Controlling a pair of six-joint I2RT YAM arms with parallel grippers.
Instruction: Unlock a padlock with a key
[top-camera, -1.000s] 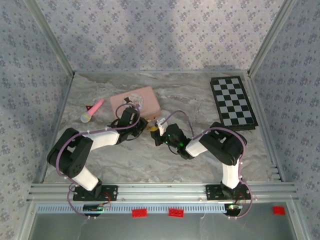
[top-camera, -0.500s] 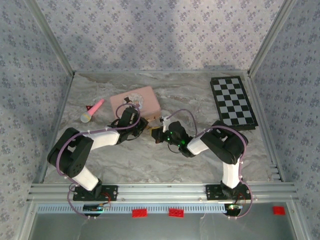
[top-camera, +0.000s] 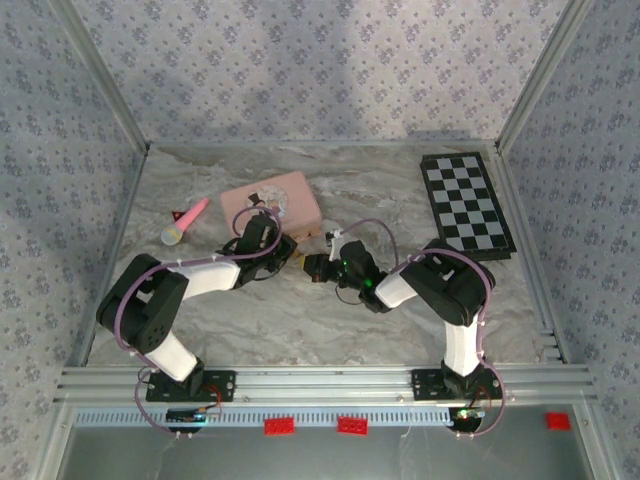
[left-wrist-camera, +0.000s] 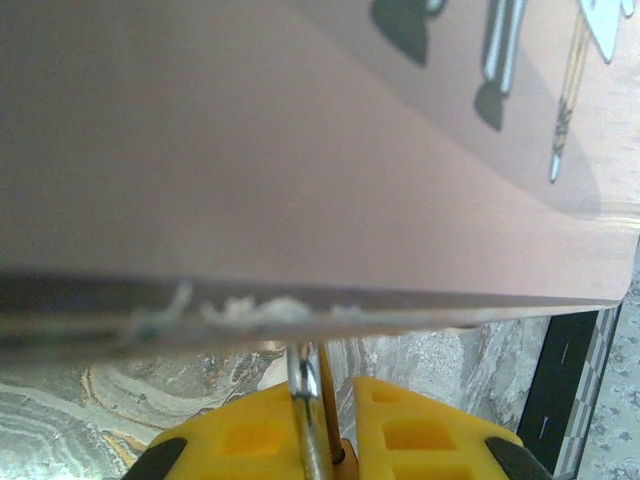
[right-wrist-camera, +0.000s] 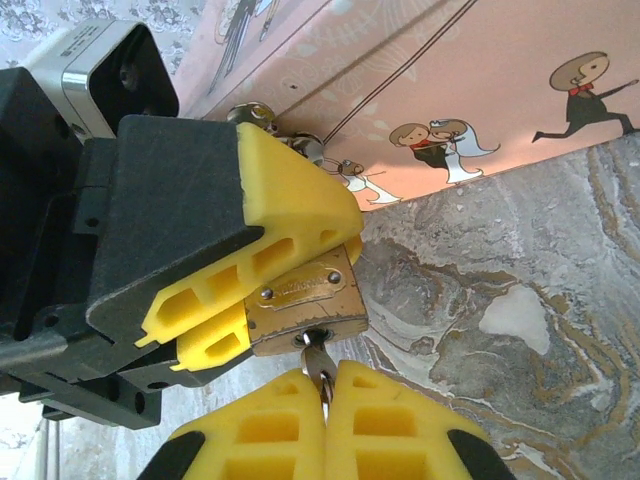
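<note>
Here, the right tool (right-wrist-camera: 325, 385) is clenched on the key (right-wrist-camera: 318, 358), whose blade enters the keyway in the underside of the padlock (right-wrist-camera: 305, 300). How deep the blade sits cannot be told. The left tool (left-wrist-camera: 335, 435) is clenched on the padlock, and a silvery shackle leg (left-wrist-camera: 303, 400) shows between its pads (left-wrist-camera: 420, 435). The padlock is held between the two tools, just beside the near edge of the pink box (top-camera: 272, 203), over the worktop (top-camera: 300, 320).

Risks, as judged:
- A turn with the key off-axis or half-seated could bend the blade or slip it from the grip.
- The padlock could rotate in the left tool's hold.
- The box edge could block the shackle from lifting.

Count: two tools, one padlock, one key, one pink box, one toy microphone (top-camera: 185, 222), one chessboard (top-camera: 465, 205).
</note>
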